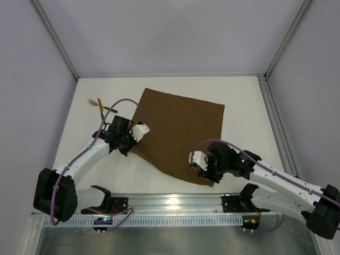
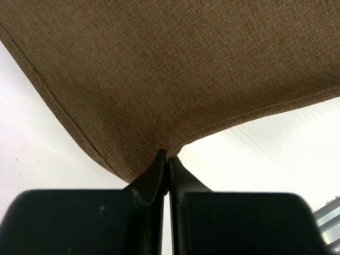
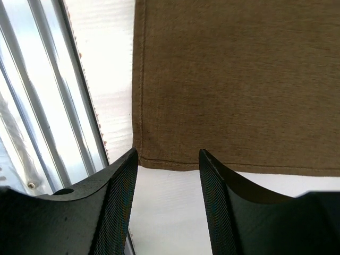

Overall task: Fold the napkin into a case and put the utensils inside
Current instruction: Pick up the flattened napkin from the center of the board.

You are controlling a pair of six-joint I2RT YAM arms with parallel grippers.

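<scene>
Where its fingertips (image 2: 156, 171) press together, the left gripper (image 2: 168, 159) pinches the left corner of the napkin (image 1: 180, 130), its arm stretched forward and inward. Right gripper (image 3: 167, 154): fingers spread, straddling the hem by the near corner, forearm angled in from the right. Napkin: spread open, unfolded, mid-table (image 1: 239, 106). Utensils (image 1: 100, 105): far left, apart from the cloth.

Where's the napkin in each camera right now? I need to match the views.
Top external: napkin mid-table, between the arms.
Left wrist: napkin fills upper frame, corner pinched by left gripper.
Right wrist: napkin upper right, beyond the open right gripper.
Shared landmark: metal rail along the near edge.
</scene>
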